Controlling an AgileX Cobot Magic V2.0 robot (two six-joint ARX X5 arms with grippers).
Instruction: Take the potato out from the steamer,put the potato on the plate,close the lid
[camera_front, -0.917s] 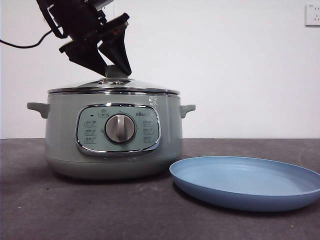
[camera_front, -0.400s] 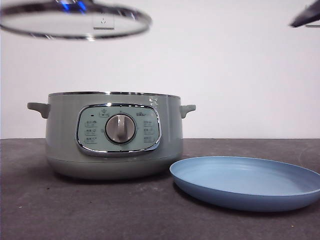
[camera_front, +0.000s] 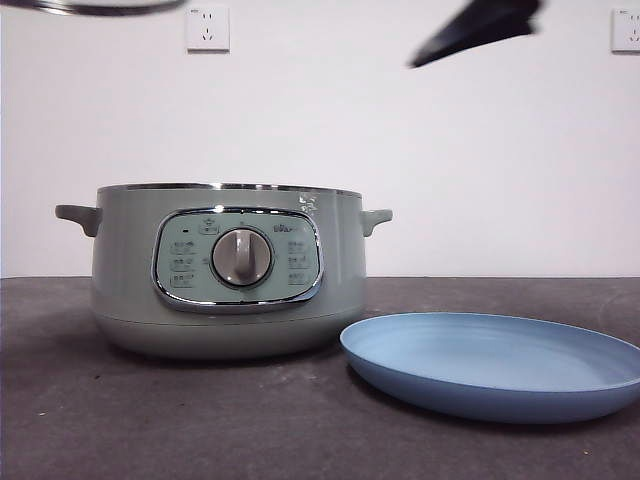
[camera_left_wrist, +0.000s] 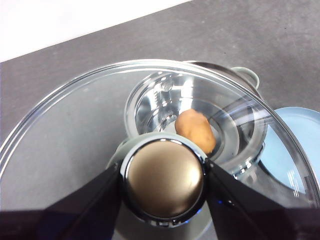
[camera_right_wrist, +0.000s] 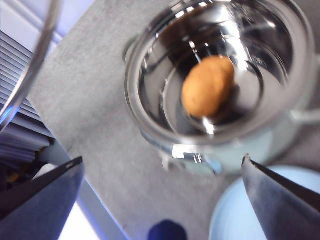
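Potato (camera_right_wrist: 208, 86) lies in the open steamer (camera_front: 228, 268); plate (camera_front: 495, 362) empty. Left gripper (camera_left_wrist: 162, 182) jaws clamp the lid (camera_left_wrist: 75, 130) knob aloft, lid mostly cropped in front view. Right gripper (camera_right_wrist: 162, 187) jaws spread wide, holding nothing.

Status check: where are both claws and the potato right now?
Left claw shut on lid knob, held high. Right claw open above steamer. Potato inside, uncovered. Plate bare.

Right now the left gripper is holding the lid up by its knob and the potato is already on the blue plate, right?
Not quite. The left gripper does hold the lid by its knob, but the potato lies inside the steamer, as both wrist views show; the plate is empty.
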